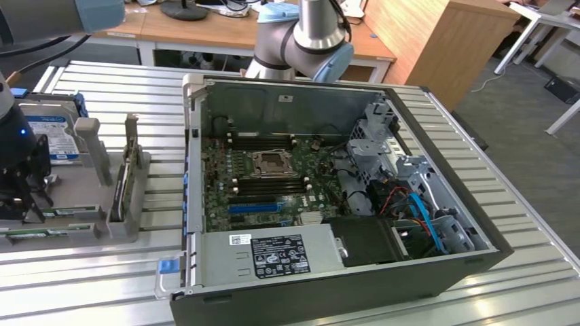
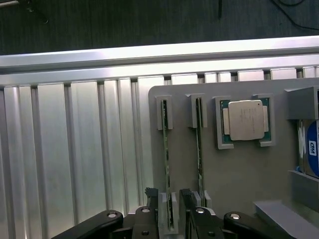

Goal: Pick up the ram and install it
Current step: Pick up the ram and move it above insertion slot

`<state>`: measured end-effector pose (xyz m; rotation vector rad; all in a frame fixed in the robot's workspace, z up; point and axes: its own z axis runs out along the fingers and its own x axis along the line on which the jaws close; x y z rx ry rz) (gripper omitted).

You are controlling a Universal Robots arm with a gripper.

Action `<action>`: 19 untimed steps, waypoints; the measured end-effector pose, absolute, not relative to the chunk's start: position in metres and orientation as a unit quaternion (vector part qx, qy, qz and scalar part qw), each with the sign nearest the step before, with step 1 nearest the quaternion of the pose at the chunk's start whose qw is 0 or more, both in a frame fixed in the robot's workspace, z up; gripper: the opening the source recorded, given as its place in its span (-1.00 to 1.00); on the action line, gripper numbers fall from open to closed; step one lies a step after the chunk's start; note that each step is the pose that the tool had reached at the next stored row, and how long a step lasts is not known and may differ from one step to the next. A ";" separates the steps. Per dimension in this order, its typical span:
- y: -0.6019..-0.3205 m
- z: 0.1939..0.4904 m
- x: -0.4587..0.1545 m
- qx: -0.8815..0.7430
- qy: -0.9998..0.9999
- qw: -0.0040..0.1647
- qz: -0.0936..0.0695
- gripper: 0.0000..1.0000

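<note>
I had the gripper [image 2: 168, 195] open, jaws straddling the ram [image 2: 165, 149] along its long axis, at 9 o'clock of the case [image 1: 272, 109] in the exterior view

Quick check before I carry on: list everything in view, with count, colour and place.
long thin green ram sticks: two, green, on edge in grey holder tray slots.
square processor chip: one, silver, tray pocket beside them.
silver hard drive with blue-white label: one, on tray.
open black computer case: one, on slatted aluminium table.
green motherboard: one, inside case.
black gripper: one, open, straddling one stick's end.
</note>
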<state>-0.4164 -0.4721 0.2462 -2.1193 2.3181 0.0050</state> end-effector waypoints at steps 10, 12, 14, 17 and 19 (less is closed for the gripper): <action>-0.473 0.240 -0.416 -0.675 0.738 0.000 0.002 -0.38; -0.473 0.240 -0.416 -0.675 0.738 0.000 0.002 -0.38; -0.473 0.240 -0.416 -0.676 0.737 0.000 0.002 -0.38; -0.473 0.239 -0.416 -0.684 0.730 0.000 0.002 -0.38; -0.473 0.240 -0.416 -0.684 0.730 0.000 0.002 -0.38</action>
